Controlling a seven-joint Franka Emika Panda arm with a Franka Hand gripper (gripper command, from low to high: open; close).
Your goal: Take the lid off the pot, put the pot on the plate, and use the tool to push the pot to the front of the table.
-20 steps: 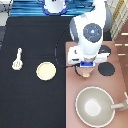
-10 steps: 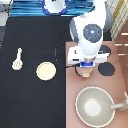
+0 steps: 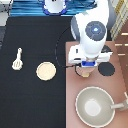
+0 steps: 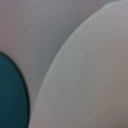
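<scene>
Spatula (image 3: 17, 59) lies far left on the black tabletop (image 3: 30, 100), with the empty plate (image 3: 46, 71) just to its right. Further right, the tool (image 3: 87, 68) hangs low over the stove panel (image 3: 72, 85), right above the pot (image 3: 86, 74), which is mostly hidden. Can't tell if it's open or gripping. Big pan (image 3: 95, 106) sits nearer the bottom.

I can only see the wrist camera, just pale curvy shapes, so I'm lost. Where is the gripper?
Observer: The gripper hangs over the pinkish-brown stove panel, right above the small pale-pink pot.
Operator: Is the plate near?
Observer: The flat round cream-yellow plate lies on the black table, to the exterior view's left of the pot.
Operator: And the spatula?
Observer: The cream-white slotted spatula lies further left, apart from the plate.
</scene>
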